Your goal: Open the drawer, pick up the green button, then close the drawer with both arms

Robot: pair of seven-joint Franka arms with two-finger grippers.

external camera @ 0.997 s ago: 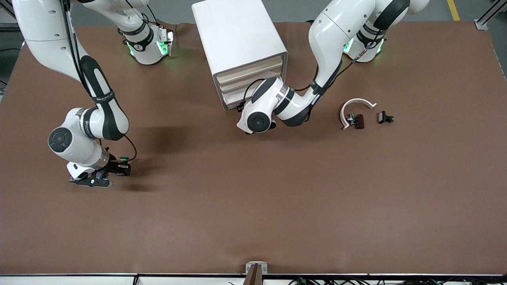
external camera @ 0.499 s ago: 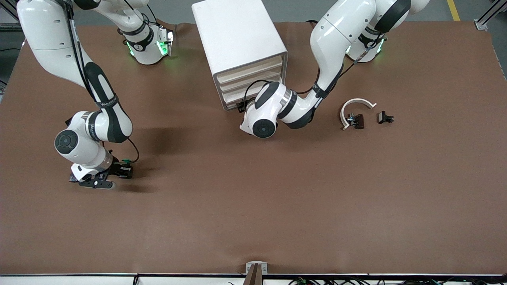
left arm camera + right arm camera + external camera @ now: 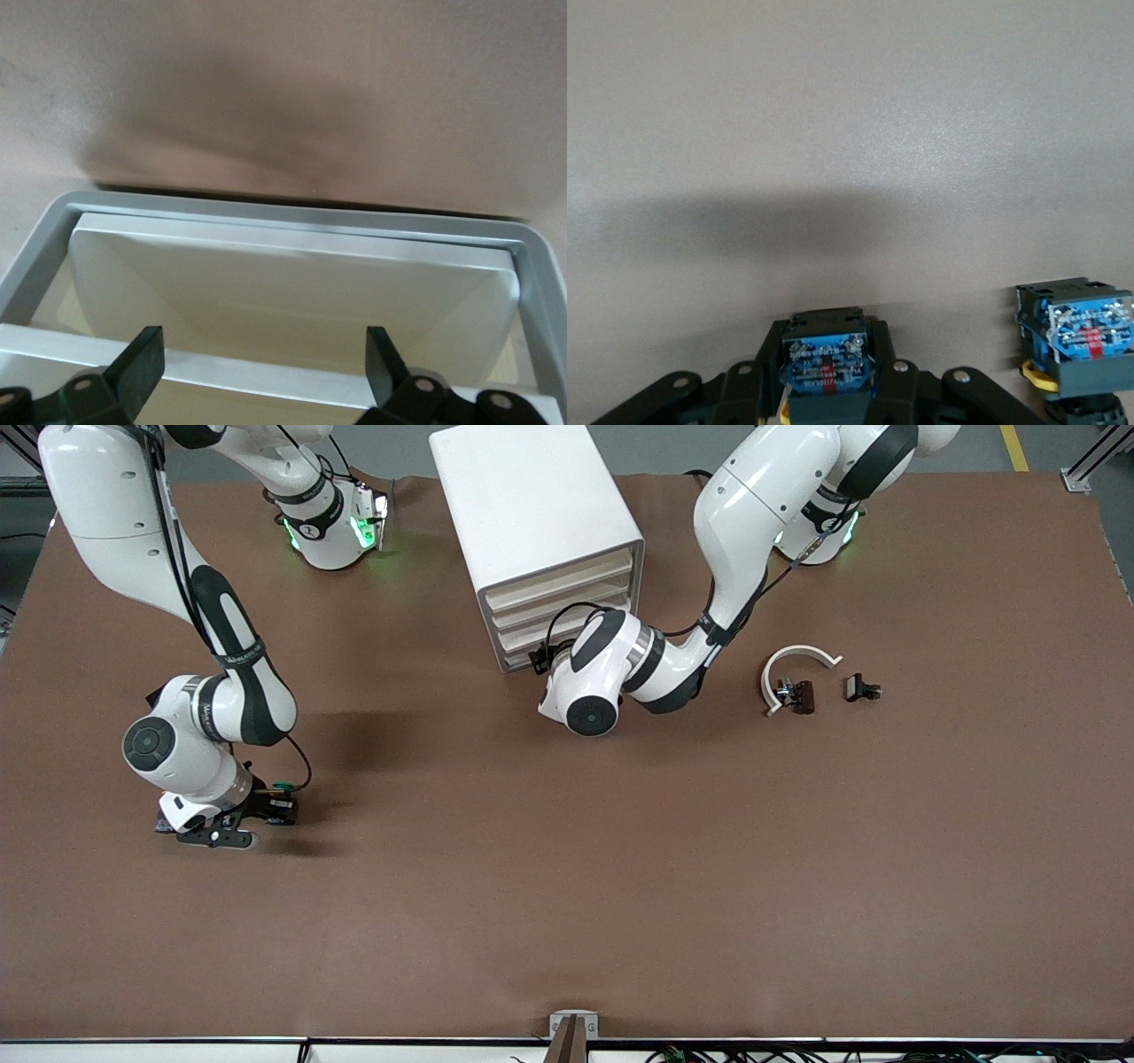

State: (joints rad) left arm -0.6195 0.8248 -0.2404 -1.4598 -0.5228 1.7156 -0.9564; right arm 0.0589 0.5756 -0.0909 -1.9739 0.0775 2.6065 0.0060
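Front view: my right gripper, low at the table well toward the right arm's end from the cabinet, clamps the button. My left gripper, fingers spread, faces the drawer. A careless push could skew it.

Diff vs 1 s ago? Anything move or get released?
The right pincer, shut on the button, dropped slightly toward the table. The left arm's wrist shifted a little toward its own end of the table, with the left pincer open at the drawer. The cabinet and white arc stayed put.
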